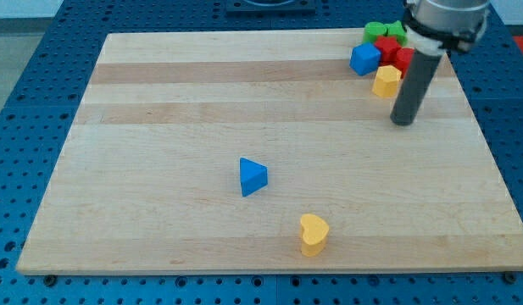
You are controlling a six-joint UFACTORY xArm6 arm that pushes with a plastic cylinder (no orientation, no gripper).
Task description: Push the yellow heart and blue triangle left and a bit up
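Note:
The yellow heart (pixel 314 234) lies near the bottom edge of the wooden board (pixel 159 127), right of centre. The blue triangle (pixel 252 176) lies up and to the left of it, a short gap apart. My tip (pixel 403 121) rests on the board at the upper right, far from both blocks, up and to the right of them.
A cluster of blocks sits at the board's top right corner: a blue block (pixel 364 58), a yellow block (pixel 386 80), red blocks (pixel 395 52) and green blocks (pixel 383 32). My rod stands just right of the yellow one. Blue perforated table surrounds the board.

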